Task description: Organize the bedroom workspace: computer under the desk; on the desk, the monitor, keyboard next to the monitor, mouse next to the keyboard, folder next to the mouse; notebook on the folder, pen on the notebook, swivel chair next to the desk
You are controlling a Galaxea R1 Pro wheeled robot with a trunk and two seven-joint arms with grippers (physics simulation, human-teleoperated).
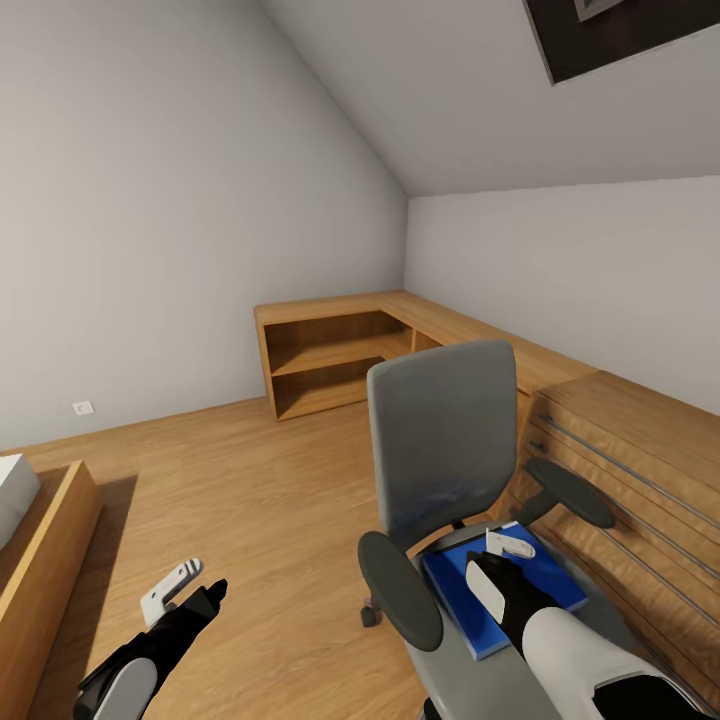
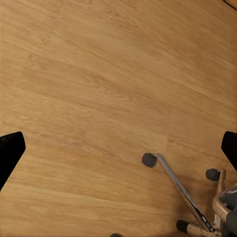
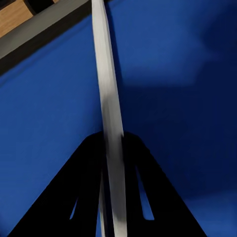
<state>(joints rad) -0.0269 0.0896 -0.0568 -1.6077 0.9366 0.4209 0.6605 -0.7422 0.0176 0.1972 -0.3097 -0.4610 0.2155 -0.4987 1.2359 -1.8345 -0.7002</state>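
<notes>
A: Room?
B: Attic bedroom. Light wood floor (image 1: 250,480), pale grey walls, sloped ceiling with a dark-framed skylight (image 1: 620,30) at 1 o'clock in the head view. Low wooden shelving (image 1: 340,360) runs along the far corner and continues down the right wall. Another wooden unit (image 1: 40,560) with something white on it sits at 9 o'clock.

A: Task items?
B: Swivel chair (image 1: 445,450), grey seat and back, black armrests, at 5 o'clock, just beside the right-hand shelving. Blue folder (image 1: 460,590) lies flat on the seat.

A: Right arm?
B: Right gripper (image 1: 510,555) is down at the folder. Right wrist view: blue cover (image 3: 173,98) on both sides of a thin white edge (image 3: 109,123) that runs between the dark fingers (image 3: 74,197), which are pinching that edge.

A: Left arm?
B: Left gripper (image 1: 185,590) hangs over bare floor at 7 o'clock. Left wrist view: fingers (image 2: 10,153) spread wide, holding nothing; chrome chair base and castors (image 2: 149,160) below.
</notes>
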